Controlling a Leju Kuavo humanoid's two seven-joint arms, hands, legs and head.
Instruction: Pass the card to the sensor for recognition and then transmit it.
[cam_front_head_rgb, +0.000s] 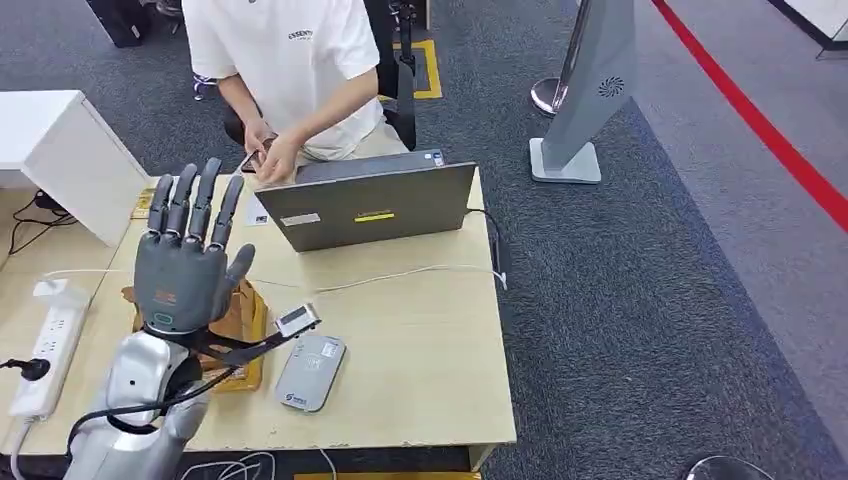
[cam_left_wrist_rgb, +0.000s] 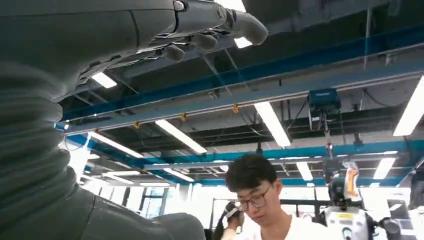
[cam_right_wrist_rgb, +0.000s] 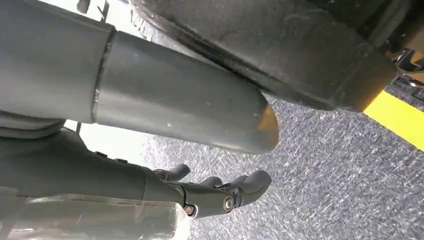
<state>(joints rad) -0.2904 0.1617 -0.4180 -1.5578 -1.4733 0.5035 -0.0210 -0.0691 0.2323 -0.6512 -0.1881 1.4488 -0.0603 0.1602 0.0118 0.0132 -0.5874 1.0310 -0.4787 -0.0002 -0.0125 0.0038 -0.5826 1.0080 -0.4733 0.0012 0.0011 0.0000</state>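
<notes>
My left hand (cam_front_head_rgb: 187, 250) is raised above the left part of the wooden table (cam_front_head_rgb: 420, 340), fingers spread and upright, holding nothing. The left wrist view shows its fingers (cam_left_wrist_rgb: 200, 30) against the ceiling. A small camera on a black bracket sticks out over the far edge of the grey card sensor (cam_front_head_rgb: 310, 372), to the right of my left wrist. My right hand (cam_right_wrist_rgb: 220, 192) hangs over the grey carpet with its fingers loosely bent and nothing in it.
A person (cam_front_head_rgb: 285, 60) sits behind the table, holding a phone beside an open grey laptop (cam_front_head_rgb: 370, 205). A brown box (cam_front_head_rgb: 245, 325) lies under my left forearm. A white power strip (cam_front_head_rgb: 45, 345) and a white cabinet (cam_front_head_rgb: 60, 150) are at the left. A grey stand (cam_front_head_rgb: 590, 100) is on the floor.
</notes>
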